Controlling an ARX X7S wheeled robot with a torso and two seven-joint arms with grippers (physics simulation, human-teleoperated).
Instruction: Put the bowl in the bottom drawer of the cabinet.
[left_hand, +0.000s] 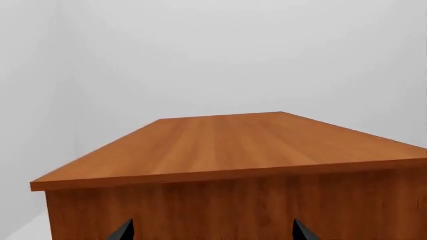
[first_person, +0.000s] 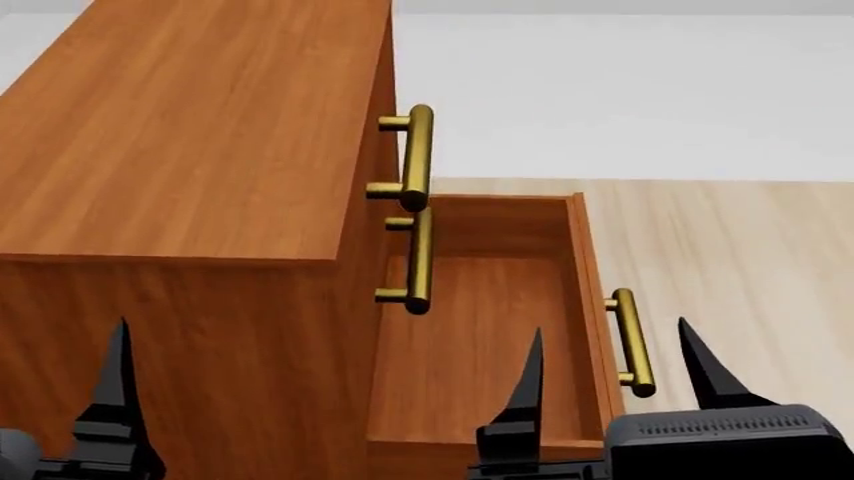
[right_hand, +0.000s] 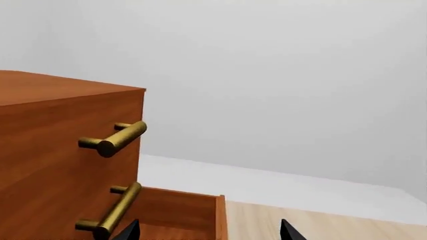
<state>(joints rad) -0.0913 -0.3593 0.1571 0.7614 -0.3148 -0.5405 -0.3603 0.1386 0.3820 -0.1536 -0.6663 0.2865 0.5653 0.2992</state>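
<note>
Head view: the cabinet (first_person: 187, 130) fills the left of the scene, its drawer fronts facing right. The bottom drawer (first_person: 461, 330) is pulled out to the right, its long axis running near to far, and its brass handle (first_person: 630, 342) lies along the right-hand front, parallel to that axis. The visible drawer interior holds nothing. The two upper handles (first_person: 418, 155) (first_person: 416, 258) stand out from the closed fronts above it. The bowl appears in no view.

The right gripper (first_person: 614, 370) hangs over the near end of the drawer, fingers spread apart, one tip above the interior and the other right of the handle, grasping nothing. The left gripper (left_hand: 212, 231) faces the cabinet's near side, fingers likewise parted and bare.
</note>
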